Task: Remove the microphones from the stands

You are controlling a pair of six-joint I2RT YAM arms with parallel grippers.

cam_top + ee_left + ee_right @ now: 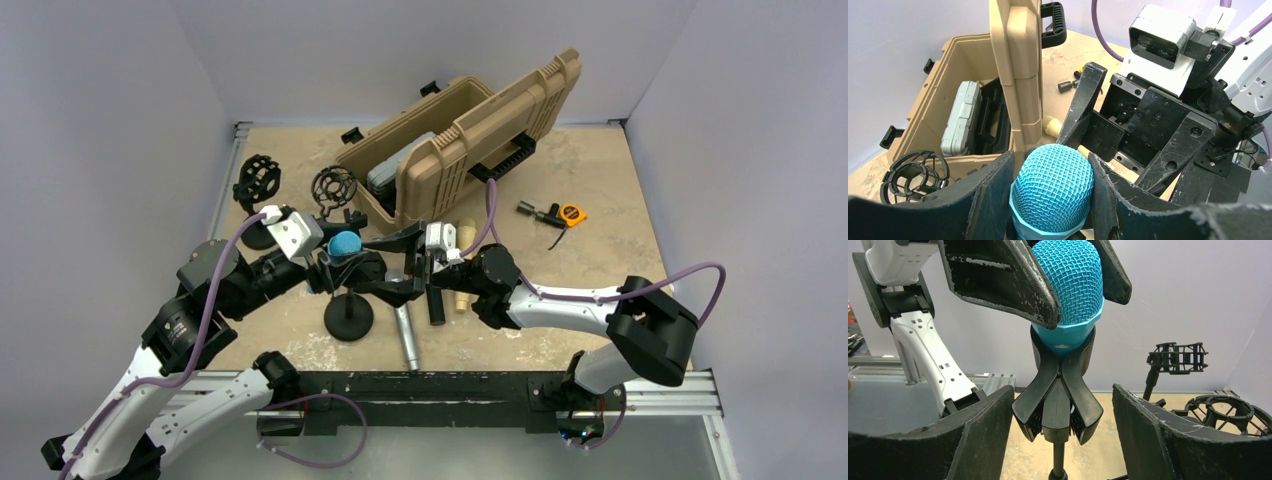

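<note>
**Microphone, position.** It is seated upright in the forked clip at the top of the stand, left of centre in the overhead view. The blue mesh head projects above the clip. The collar beneath it sits between the clip's prongs.

**Left claw.** Closed on the mesh head, with one finger pressed against each side. The grip is on the head because no other part of the microphone shows clear of the clip. From there the microphone can be pulled straight along its own axis.

**Right claw.** Open, holding nothing. Its fingers flank the clip at the lower left and lower right of the right wrist view, with a gap to the clip on each side. This placement is judged to be for bracing. Closing on the clip would keep the stand from lifting or tipping off the counter when the head is pulled.

**Step in hand, as judged.** Securing the stand. The microphone is not yet out of the clip.

**Caution.** The mesh head is rounded, so a slanted pull may let it slip between the fingers.
</note>
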